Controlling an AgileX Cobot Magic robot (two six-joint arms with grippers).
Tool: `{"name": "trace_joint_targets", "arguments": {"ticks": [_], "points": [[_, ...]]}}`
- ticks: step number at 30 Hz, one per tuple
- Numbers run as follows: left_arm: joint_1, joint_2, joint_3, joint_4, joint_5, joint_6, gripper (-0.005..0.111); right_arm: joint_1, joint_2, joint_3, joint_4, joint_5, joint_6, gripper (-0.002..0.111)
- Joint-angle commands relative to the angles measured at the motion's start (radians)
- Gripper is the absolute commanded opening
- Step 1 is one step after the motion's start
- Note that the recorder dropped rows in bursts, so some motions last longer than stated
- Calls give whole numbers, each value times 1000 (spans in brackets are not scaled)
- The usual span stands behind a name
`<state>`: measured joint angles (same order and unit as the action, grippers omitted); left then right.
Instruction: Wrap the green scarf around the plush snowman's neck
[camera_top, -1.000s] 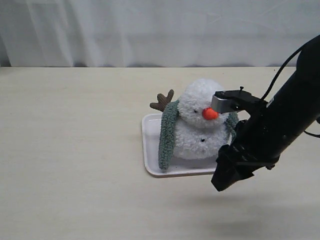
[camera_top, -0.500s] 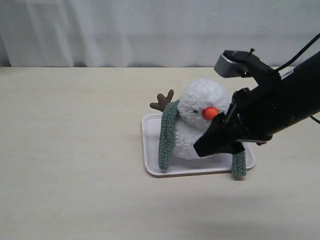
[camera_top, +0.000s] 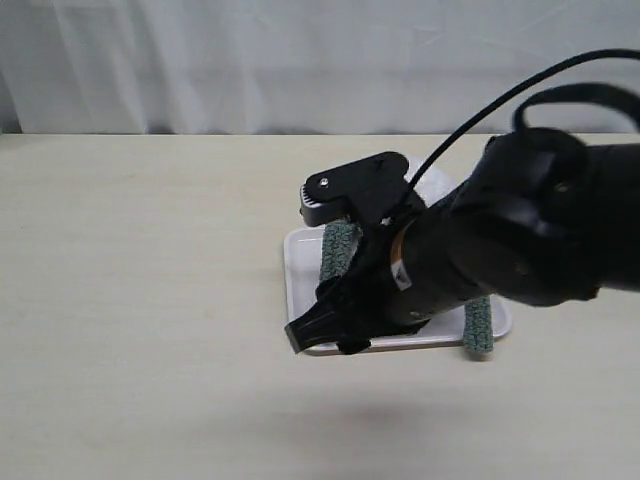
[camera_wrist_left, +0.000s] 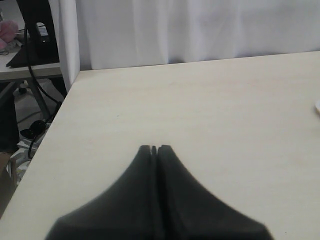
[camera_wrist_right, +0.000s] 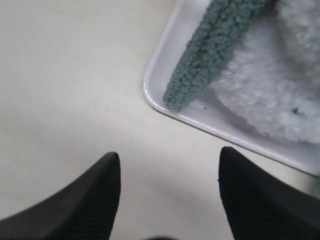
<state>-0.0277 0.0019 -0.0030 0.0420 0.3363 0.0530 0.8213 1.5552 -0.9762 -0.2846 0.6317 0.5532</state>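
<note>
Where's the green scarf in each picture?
Exterior view: scarf shows mid-picture, left of the arm; another end hangs at the tray's right front edge.
Left wrist view: not in it.
Right wrist view: scarf end reaches the tray's corner.
Shared landmark: the white tray, in both of those.

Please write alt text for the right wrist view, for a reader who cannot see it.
The open end effector hangs over the table, just outside the corner of a white tray. In the tray, one end of the green scarf lies beside the plush snowman.
</note>
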Motion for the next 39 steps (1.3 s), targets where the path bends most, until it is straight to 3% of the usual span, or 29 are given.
{"name": "trace_joint_targets", "arguments": {"ticks": [1,6,14,21,31,35,39], "points": [[1,-2,3,-2,-12,-2,0,44,72,3,-37,-56,133,55],[1,-2,3,-2,-12,-2,0,49,143,3,-103,-144,310,55],[1,-2,3,-2,-12,-2,0,47,243,1,-404,-145,739,55],[1,-2,3,-2,-12,-2,0,13,316,-6,-624,-341,1044,55],[1,-2,3,-2,-12,-2,0,-6,315,-17,-553,-284,962,55],[1,-2,3,-2,-12,-2,0,-6,315,-17,-553,-145,949,55],[1,-2,3,-2,-12,-2,0,-6,321,-17,-594,-194,980,55]]}}
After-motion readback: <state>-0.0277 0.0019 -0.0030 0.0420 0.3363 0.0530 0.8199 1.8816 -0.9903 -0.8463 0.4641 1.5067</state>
